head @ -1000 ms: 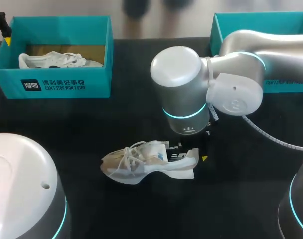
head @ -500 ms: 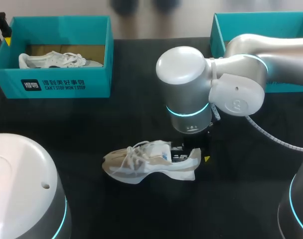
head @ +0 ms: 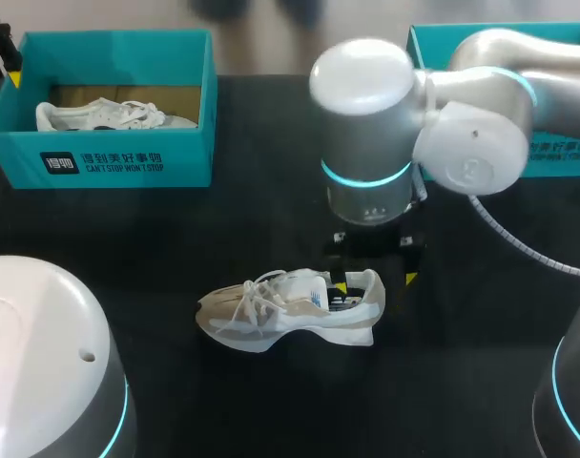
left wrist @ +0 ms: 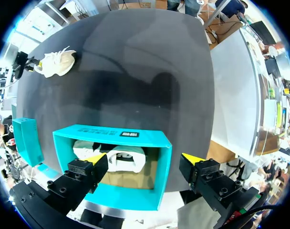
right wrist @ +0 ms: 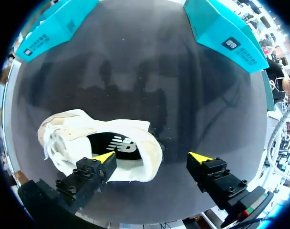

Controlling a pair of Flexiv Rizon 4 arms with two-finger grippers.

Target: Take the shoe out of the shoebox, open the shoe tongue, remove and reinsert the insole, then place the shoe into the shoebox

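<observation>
The right gripper [right wrist: 152, 157] is hanging wide open over the shoe [right wrist: 73, 129], gripping nothing. 1 yellow tip is sitting above the collar, the other out past the heel over bare surface [right wrist: 135, 71]. The shoe is resting under this gripper with its opening turned up toward it and the dark insole [right wrist: 119, 143] showing, likely so the tongue and insole are reachable. The left gripper [left wrist: 143, 159] is also spread open and empty, hovering above the shoebox [left wrist: 111, 133], which is holding 1 more shoe [left wrist: 109, 160].
</observation>
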